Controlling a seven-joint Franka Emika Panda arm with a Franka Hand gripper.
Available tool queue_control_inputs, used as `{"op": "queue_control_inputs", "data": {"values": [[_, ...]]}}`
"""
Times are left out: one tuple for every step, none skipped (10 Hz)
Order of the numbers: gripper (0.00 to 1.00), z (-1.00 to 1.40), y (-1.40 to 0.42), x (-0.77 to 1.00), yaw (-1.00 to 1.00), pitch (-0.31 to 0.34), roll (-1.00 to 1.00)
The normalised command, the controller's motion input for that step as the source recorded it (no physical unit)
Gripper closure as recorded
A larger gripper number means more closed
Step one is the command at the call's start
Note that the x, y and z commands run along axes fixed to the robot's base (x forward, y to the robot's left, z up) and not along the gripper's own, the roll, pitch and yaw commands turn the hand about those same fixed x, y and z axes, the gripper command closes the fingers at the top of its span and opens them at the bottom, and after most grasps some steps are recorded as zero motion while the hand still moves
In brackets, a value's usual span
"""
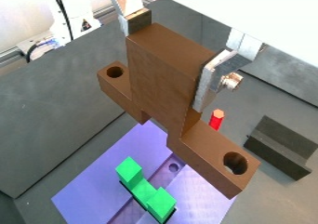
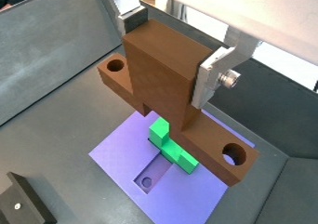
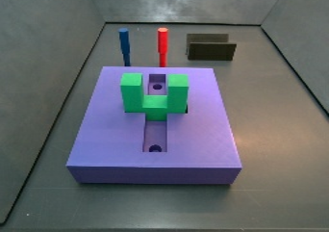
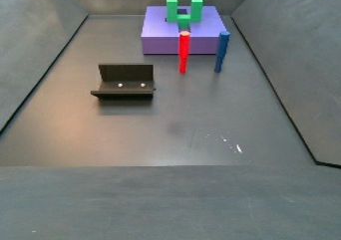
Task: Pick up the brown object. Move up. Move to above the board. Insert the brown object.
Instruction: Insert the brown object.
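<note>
Dark grey tray floor all round. The gripper (image 2: 174,74) pinches the brown object (image 2: 162,102) mid-length, hanging above the board (image 2: 130,158). Looks stiff and light, so that centre grip seems sensible.

Side view: large thick lavender-purple rectangular board (image 3: 115,130) lies flat on dark grey floor (image 3: 276,130), centre of frame. Narrow lengthwise slot (image 3: 156,132) runs down its middle, with a round hole at each end. Green U-shaped block (image 3: 154,103) sits on top of the board, straddling the slot, arms pointing up. Behind the board, upright blue peg (image 3: 125,43) and upright red peg (image 3: 164,41) stand side by side, apart. Dark L-shaped fixture (image 3: 211,48) stands beside the red peg, near the back wall.
</note>
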Motion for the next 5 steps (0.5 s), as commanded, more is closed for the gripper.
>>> {"op": "queue_control_inputs", "data": {"values": [[1.00, -0.06, 0.01, -0.03, -0.17, -0.186, 0.00], [1.00, -0.07, -0.04, 0.00, -0.21, -0.214, 0.06], [1.00, -0.05, -0.06, 0.00, -0.34, -0.244, 0.09], [1.00, -0.11, 0.00, 0.00, -0.43, -0.246, 0.11], [1.00, -0.41, 0.02, -0.09, -0.38, -0.224, 0.19]]}}
